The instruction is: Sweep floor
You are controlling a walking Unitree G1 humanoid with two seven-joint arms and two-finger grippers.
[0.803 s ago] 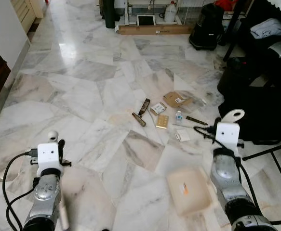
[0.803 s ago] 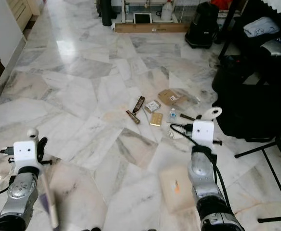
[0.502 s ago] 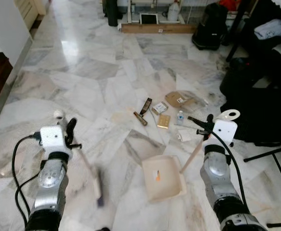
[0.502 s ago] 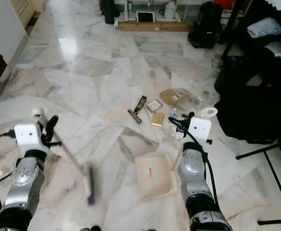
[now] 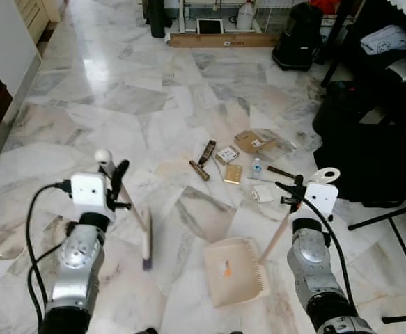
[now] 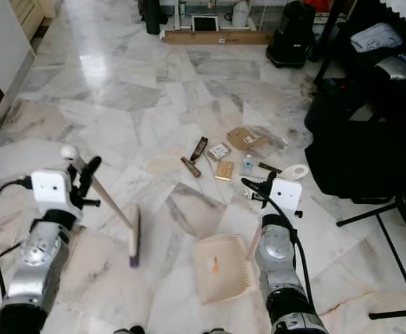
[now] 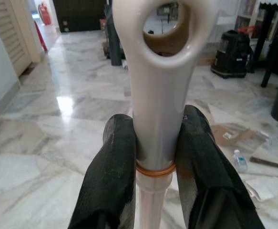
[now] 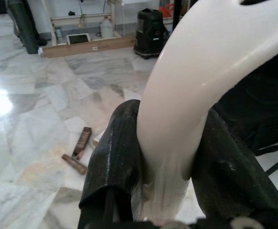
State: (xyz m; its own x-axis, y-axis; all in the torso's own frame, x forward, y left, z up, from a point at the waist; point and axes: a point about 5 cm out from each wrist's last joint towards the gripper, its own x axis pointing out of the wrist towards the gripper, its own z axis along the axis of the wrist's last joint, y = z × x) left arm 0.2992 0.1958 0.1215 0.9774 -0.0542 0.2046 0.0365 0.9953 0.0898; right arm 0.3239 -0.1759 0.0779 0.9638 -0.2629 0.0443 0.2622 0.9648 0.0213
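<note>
Seen from the head: cream broom (image 5: 141,228) slanting onto glossy veined marble floor (image 5: 119,97), ribbed beige dustpan (image 5: 235,271) just right of it, small litter (image 5: 241,156) beyond.

Left wrist: left gripper (image 7: 155,157) clamped on smooth looped broom handle.

Right wrist: right gripper (image 8: 169,157) pinching curved dustpan handle.

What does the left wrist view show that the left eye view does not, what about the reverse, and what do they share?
Left wrist view: close up, the left gripper clamps the brush handle just above an orange ring, below its hanging hole. Left eye view: the brush head on the floor, the dustpan, and the right gripper on its handle. Both: the marble floor, the cardboard piece and the small bottle.
</note>
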